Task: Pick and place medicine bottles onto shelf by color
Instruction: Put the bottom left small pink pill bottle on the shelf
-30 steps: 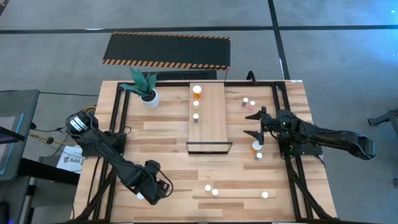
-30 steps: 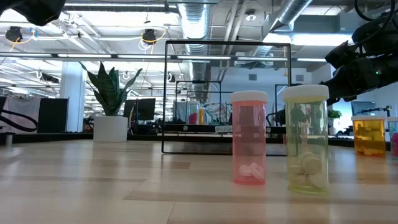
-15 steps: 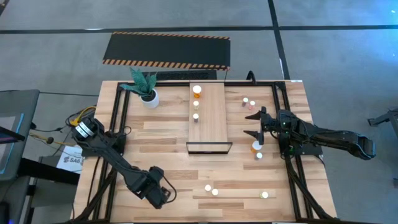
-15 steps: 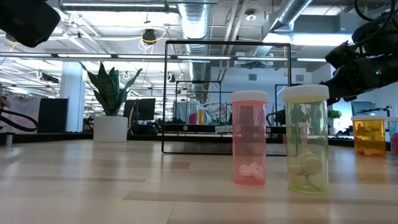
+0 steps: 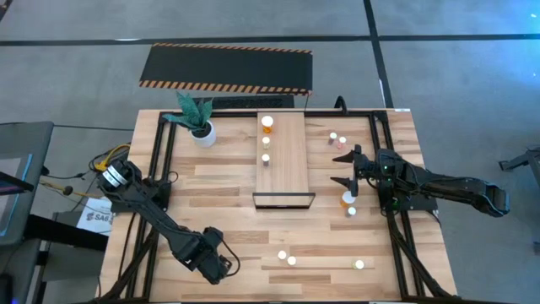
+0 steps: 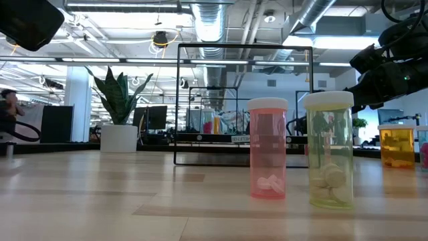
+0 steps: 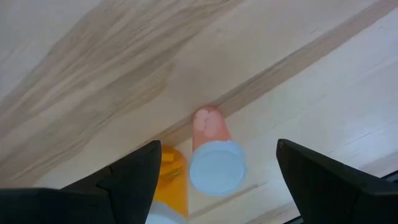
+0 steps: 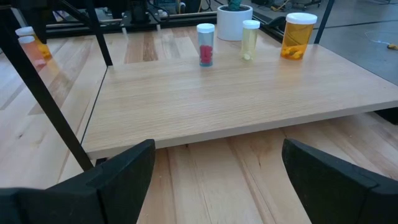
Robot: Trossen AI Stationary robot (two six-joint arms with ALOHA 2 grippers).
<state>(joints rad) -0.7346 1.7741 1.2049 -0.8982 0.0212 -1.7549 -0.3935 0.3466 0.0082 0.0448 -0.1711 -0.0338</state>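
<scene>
Left gripper: the left gripper (image 7: 214, 186) hangs over the near left part of the table (image 5: 228, 181), fingers spread wide and holding nothing. Straight below it stand a pink bottle (image 7: 211, 155) with a white cap and, just beside that, an orange bottle (image 7: 171, 180) partly hidden by one finger.

Right gripper: the right gripper (image 5: 348, 167) waits above the table just right of the shelf, fingers parted and empty, pointing toward it.

Shelf: the shelf (image 5: 283, 160) is a pale board lying down the middle of the table, its dark frame at the near short end.

On the shelf: three bottles stand in a row along its left edge, toward the far end: a larger orange one (image 8: 297, 35), a yellowish one (image 8: 250, 38), and one with red contents (image 8: 206, 43).

Loose bottles: several white-capped bottles stand on the table right of the shelf and along the near edge; from above their colours are hard to tell.

Plant: a white pot with a green plant (image 5: 199, 122) stands at the far left.
</scene>
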